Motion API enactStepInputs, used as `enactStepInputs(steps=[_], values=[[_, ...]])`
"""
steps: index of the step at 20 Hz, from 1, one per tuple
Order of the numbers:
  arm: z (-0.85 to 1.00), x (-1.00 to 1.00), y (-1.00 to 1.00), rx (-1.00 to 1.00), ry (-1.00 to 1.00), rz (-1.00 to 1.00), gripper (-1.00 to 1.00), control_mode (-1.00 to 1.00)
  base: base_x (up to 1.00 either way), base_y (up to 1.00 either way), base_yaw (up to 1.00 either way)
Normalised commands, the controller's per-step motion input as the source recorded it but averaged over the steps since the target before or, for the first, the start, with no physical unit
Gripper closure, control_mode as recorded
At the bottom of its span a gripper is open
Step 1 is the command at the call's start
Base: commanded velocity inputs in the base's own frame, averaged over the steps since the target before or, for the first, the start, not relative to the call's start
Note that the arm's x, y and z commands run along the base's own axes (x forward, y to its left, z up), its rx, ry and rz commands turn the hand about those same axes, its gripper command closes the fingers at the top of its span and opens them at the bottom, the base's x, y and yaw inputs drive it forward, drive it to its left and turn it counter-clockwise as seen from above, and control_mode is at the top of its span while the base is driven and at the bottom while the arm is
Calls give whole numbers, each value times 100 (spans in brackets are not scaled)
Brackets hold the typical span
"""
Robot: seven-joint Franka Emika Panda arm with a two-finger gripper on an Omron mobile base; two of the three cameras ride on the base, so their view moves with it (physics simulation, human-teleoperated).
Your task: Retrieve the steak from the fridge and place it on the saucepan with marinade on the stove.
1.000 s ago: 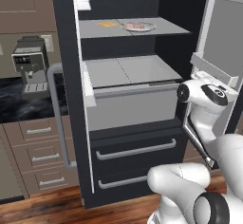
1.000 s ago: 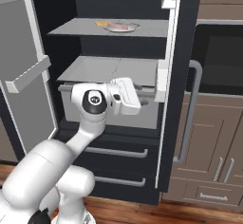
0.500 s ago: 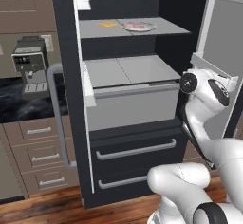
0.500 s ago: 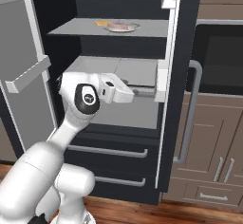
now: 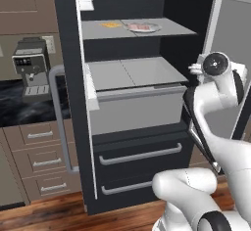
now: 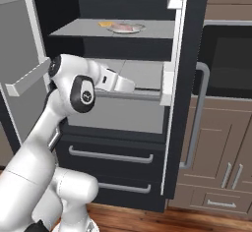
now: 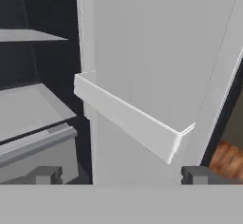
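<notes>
Fridge open, steak waiting on the upper shelf

Left base view: the flat pinkish-red steak [image 5: 139, 27] lies on a pale round plate [image 5: 151, 28] at 12 o'clock. Right base view: it sits at 12 o'clock, inside the tall black fridge [image 6: 189, 78]. Hand view: the gripper [image 7: 121, 174] is spread wide, empty. The meat looks soft, light, slippery; pinch an edge.
</notes>
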Motion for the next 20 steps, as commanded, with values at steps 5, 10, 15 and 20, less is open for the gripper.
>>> enactStepInputs(steps=[5,10,15,20], values=[[22,-32,28,6,7,23,-100,-100,0,0,0],[9,-53,25,2,2,21,-100,-100,0,0,0],[25,-31,37,4,2,16,-100,-100,0,0,0],[39,-1,38,6,4,10,-100,-100,0,0,0]])
